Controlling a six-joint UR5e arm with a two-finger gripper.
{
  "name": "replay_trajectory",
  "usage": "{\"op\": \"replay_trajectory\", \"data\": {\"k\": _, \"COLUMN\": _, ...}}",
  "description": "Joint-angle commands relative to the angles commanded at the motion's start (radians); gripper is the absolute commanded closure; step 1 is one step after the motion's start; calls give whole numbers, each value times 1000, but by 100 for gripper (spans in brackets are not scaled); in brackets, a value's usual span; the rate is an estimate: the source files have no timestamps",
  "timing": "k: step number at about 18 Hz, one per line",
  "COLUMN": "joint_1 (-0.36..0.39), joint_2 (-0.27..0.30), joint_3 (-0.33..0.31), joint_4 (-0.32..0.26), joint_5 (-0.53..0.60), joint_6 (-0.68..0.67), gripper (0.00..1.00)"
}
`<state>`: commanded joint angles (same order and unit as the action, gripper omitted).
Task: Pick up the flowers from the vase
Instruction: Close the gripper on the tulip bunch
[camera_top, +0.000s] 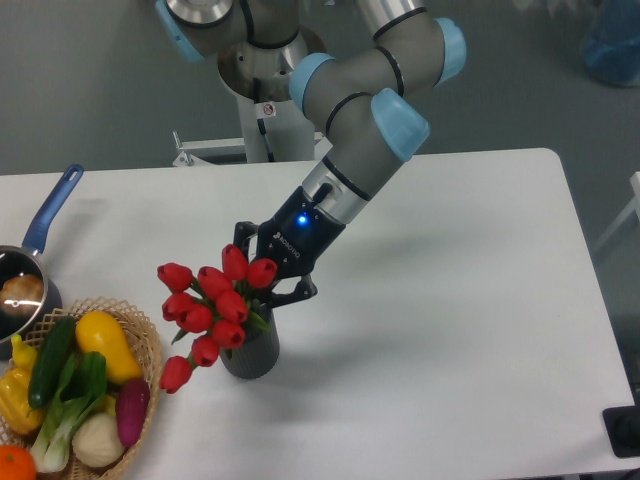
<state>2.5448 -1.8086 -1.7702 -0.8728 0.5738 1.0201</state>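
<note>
We see our gripper (262, 272) closed on the flowers (212, 304), just above the vase (250, 352); a basket (150, 345) is left of the vase.
</note>
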Motion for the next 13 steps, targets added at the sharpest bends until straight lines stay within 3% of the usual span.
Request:
{"op": "replay_trajectory", "data": {"k": 5, "joint_1": 37, "joint_2": 29, "joint_3": 3, "joint_4": -2, "joint_5": -57, "joint_6": -26, "gripper": 98}}
{"op": "replay_trajectory", "data": {"k": 13, "joint_1": 90, "joint_2": 37, "joint_3": 67, "joint_4": -2, "joint_5": -195, "joint_6": -153, "gripper": 97}}
